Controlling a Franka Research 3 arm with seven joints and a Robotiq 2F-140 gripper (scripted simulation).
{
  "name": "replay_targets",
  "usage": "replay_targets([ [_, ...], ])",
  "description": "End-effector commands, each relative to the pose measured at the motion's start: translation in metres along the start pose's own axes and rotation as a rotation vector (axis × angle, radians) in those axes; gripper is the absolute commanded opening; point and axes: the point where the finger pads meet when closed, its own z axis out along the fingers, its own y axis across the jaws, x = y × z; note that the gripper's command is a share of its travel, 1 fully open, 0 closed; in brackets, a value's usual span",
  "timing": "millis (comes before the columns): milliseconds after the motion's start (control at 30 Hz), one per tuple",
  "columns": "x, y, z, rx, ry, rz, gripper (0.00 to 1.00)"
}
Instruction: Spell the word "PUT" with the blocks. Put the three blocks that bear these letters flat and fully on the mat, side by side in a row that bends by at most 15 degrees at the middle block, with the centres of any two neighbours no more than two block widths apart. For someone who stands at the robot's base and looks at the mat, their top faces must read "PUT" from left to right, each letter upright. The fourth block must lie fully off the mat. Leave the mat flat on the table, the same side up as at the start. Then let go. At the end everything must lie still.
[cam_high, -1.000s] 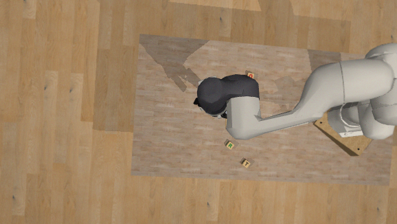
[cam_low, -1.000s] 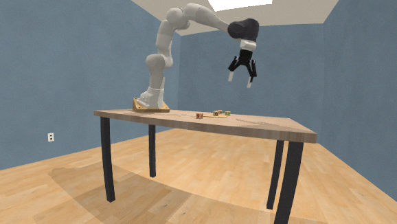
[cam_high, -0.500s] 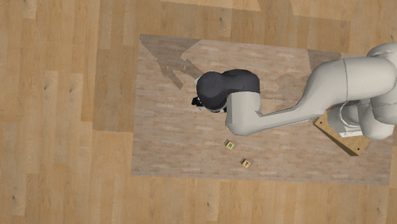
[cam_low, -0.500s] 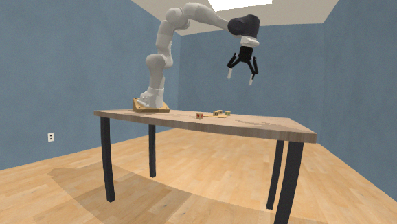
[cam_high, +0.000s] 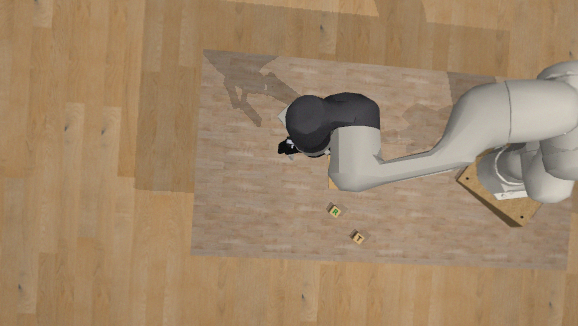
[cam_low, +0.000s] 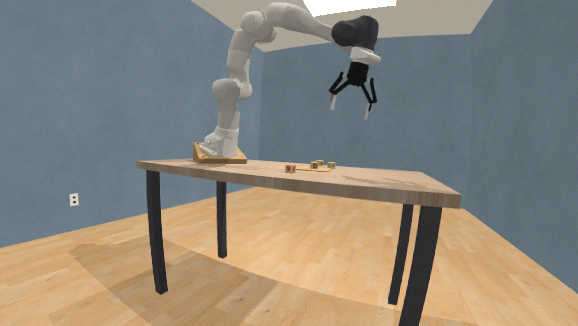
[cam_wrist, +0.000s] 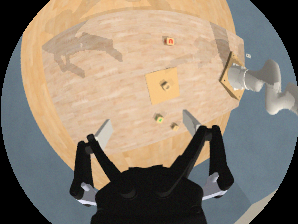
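My gripper (cam_low: 350, 102) is open and empty, high above the table; in the wrist view its fingers spread wide over the table far below. The small orange mat (cam_wrist: 160, 88) lies flat with one block (cam_wrist: 164, 84) on it, its letter too small to read. The block with a green R (cam_high: 335, 211) and the block with a T (cam_high: 358, 237) lie on the table off the mat, close together. A block with a red letter (cam_wrist: 170, 40) lies apart on the other side of the mat. In the top view the arm hides most of the mat (cam_high: 329, 180).
The robot's base plate (cam_high: 500, 190) sits at the table's right end in the top view. The arm (cam_high: 400, 160) reaches over the table's middle. The table stands on dark legs above a wooden floor.
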Motion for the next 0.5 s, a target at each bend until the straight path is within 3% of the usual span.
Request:
replay_targets([
  [0,0.006,0.003,-0.006,-0.007,0.006,-0.139,1.00],
  [467,0.017,0.005,-0.023,-0.009,0.008,-0.320,1.00],
])
